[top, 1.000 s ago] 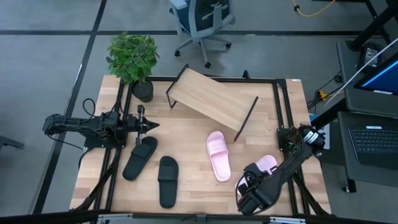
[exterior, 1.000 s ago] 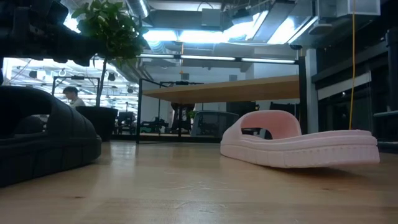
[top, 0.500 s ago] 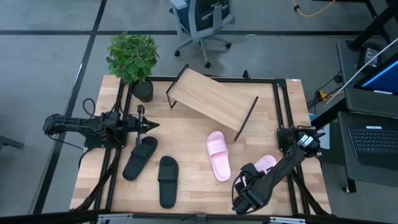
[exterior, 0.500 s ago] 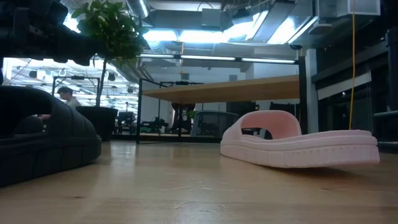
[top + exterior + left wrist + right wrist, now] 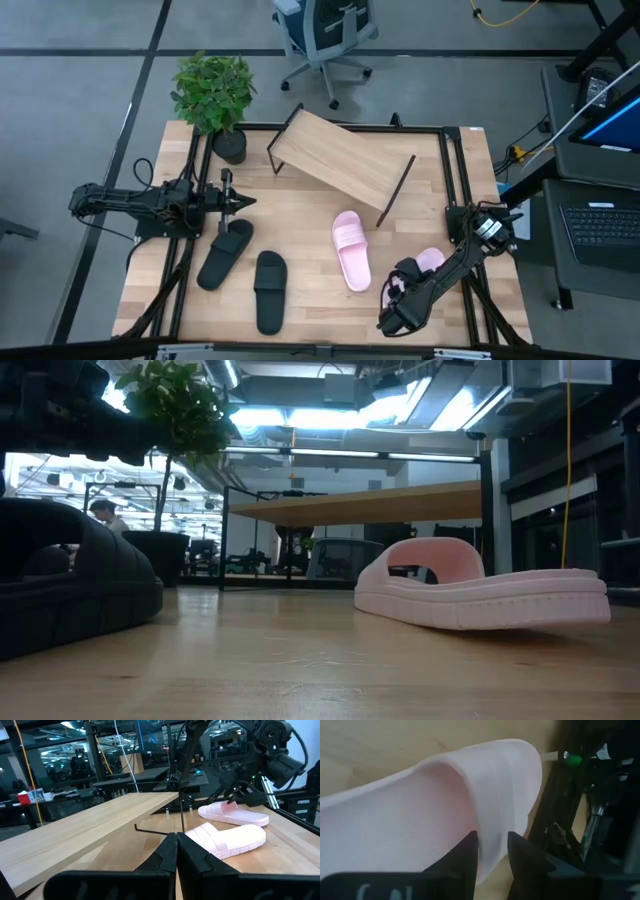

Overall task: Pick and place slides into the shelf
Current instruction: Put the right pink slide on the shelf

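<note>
The shelf (image 5: 340,160), a slanted light-wood board on thin black legs, stands at the table's far middle. One pale pink slide (image 5: 350,250) lies flat on its sole in front of it. The second pink slide (image 5: 433,260) lies near the right edge, and my right gripper (image 5: 405,276) is part open over it. Two black slides (image 5: 225,252) (image 5: 269,290) lie on their soles at the near left. My left gripper (image 5: 245,202) is shut and hangs in the air just beyond the left black slide, touching nothing. My right gripper (image 5: 492,855) holds its two fingers apart at the pink slide's edge (image 5: 495,827), close to a rounded end of the slide. Whether that edge belongs to the strap or the sole, I cannot tell. In the left wrist view the slide (image 5: 232,814) lies flat on the table.
A potted plant (image 5: 215,95) stands at the far left corner beside the shelf. Black frame rails (image 5: 455,170) run along the table's left, right and far sides. Bare wood lies between the two pairs of slides. An office chair (image 5: 325,35) stands on the floor beyond the table.
The right arm has shifted slightly over the right pink slide, its gripper edging toward the table's far edge. The slide has stayed flat where it was.
</note>
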